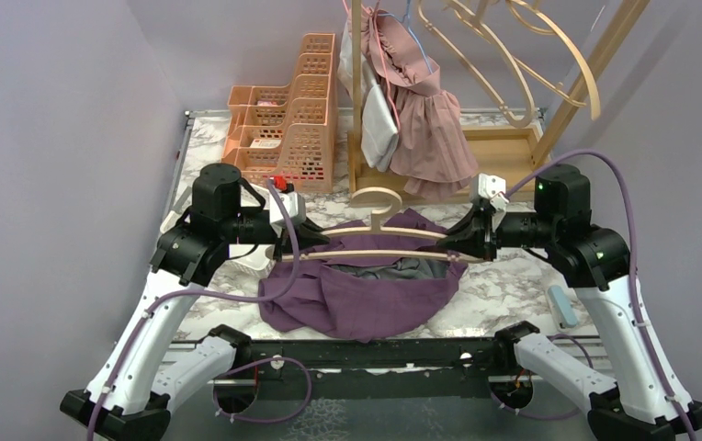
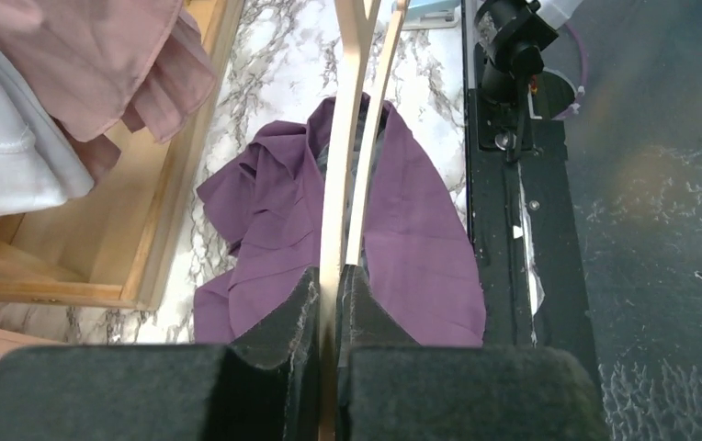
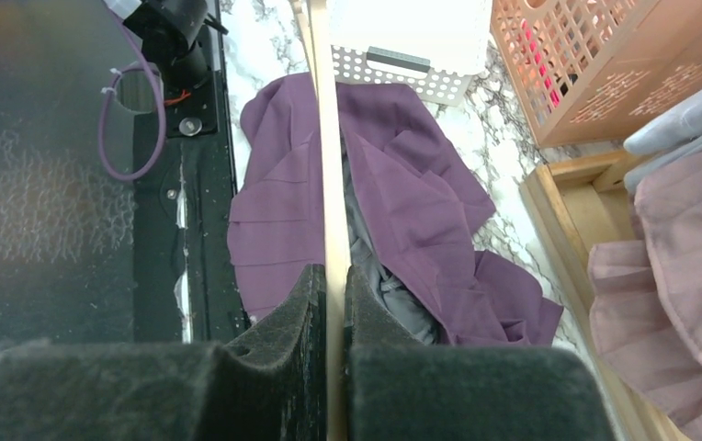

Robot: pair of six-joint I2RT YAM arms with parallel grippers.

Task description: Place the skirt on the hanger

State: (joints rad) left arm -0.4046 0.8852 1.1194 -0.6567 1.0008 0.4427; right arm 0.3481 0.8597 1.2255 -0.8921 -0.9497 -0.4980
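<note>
A purple skirt (image 1: 366,294) with grey lining lies crumpled on the marble table, near the front edge. A pale wooden hanger (image 1: 375,241) hangs level high above it, hook pointing to the back. My left gripper (image 1: 318,241) is shut on the hanger's left end. My right gripper (image 1: 448,243) is shut on its right end. In the left wrist view the hanger (image 2: 336,184) runs out from between the closed fingers over the skirt (image 2: 421,239). The right wrist view shows the hanger bar (image 3: 327,165) above the skirt (image 3: 402,193).
A wooden clothes rack (image 1: 503,138) stands at the back with a pink dress (image 1: 425,119) and a grey garment (image 1: 379,124) hanging on it. Peach slotted baskets (image 1: 292,110) stand back left. A white perforated tray (image 3: 402,46) sits behind the left gripper. A small pale-blue object (image 1: 563,306) lies right.
</note>
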